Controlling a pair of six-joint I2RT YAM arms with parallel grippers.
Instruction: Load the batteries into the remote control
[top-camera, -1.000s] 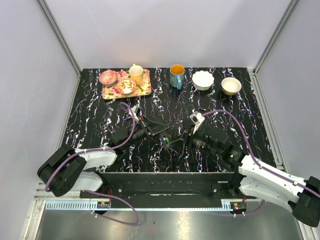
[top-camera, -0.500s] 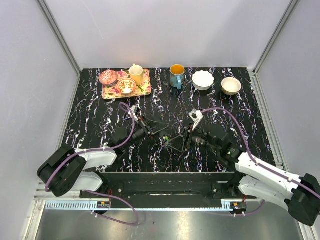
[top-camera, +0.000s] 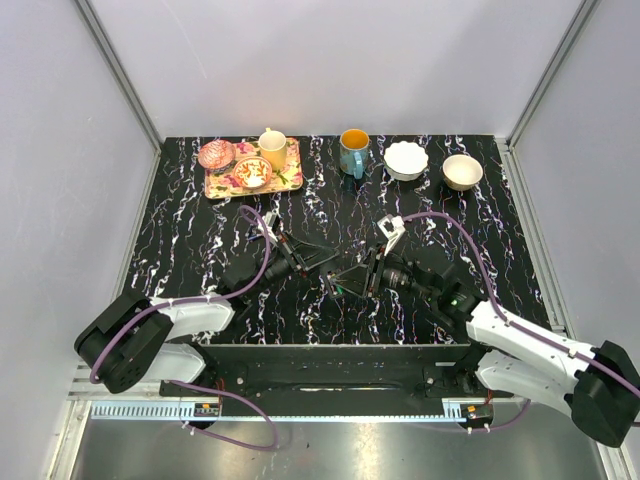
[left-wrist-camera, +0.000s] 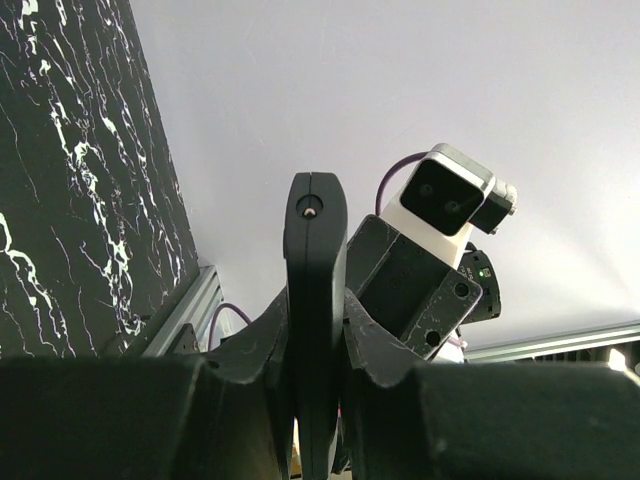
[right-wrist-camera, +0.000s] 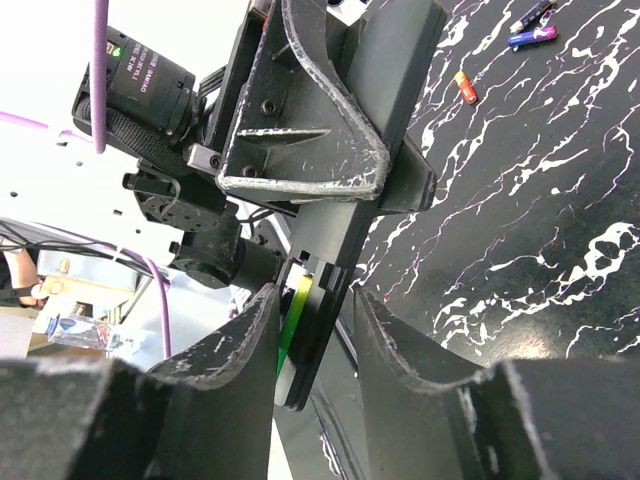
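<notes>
The black remote control (top-camera: 340, 272) is held off the table between both arms. My left gripper (top-camera: 312, 256) is shut on it; in the left wrist view the remote (left-wrist-camera: 314, 300) stands edge-on between the jaws of my left gripper (left-wrist-camera: 315, 330). My right gripper (top-camera: 352, 281) is open and straddles the remote's other end. In the right wrist view a green battery (right-wrist-camera: 296, 305) lies along the remote (right-wrist-camera: 375, 150), against the left finger of my right gripper (right-wrist-camera: 315, 300), and a gap shows on the right side. Loose batteries (right-wrist-camera: 531, 37) lie on the table.
A flowered tray (top-camera: 292, 182) with cups and small dishes, a blue mug (top-camera: 353, 152), a white bowl (top-camera: 406, 160) and a tan bowl (top-camera: 462, 172) stand along the back. Another small battery (right-wrist-camera: 466, 87) lies on the black marbled table (top-camera: 200, 240).
My right gripper has moved left and up toward the remote and now straddles its end. The left gripper has held the remote still.
</notes>
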